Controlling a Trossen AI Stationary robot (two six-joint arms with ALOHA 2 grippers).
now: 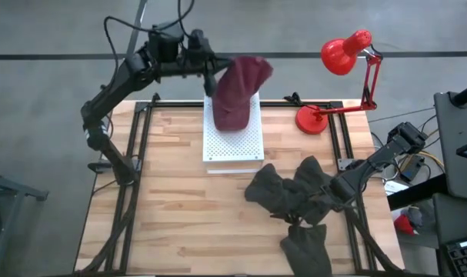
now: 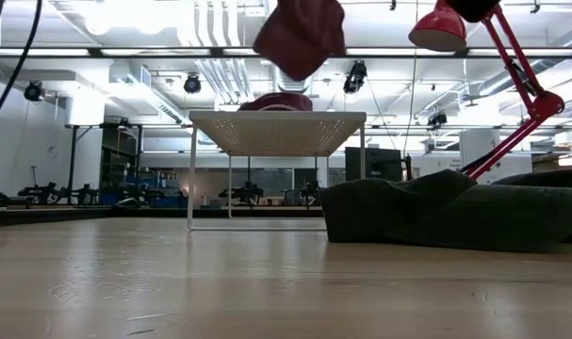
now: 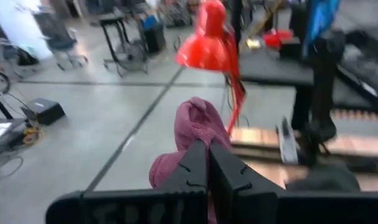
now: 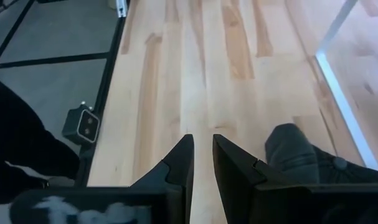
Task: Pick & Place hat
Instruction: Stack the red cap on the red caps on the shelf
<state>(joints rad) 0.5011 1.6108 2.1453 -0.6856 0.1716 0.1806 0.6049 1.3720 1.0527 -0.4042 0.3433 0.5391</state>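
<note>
surface: wooden table (image 1: 171, 192), light butcher-block planks, black frame rails along edges | on it, back-centre: white perforated stand (image 1: 233, 142) (small raised shelf on thin legs) | back-right: red desk lamp (image 1: 325, 115), base on tabletop | front-right: dark grey hats (image 1: 295, 196) in a heap, w/ one more nr front edge

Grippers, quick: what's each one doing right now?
Left gripper: closed on the maroon hat, held up over the white rack.
Right gripper: nearly closed, empty, well above the table by the dark hats.
</note>
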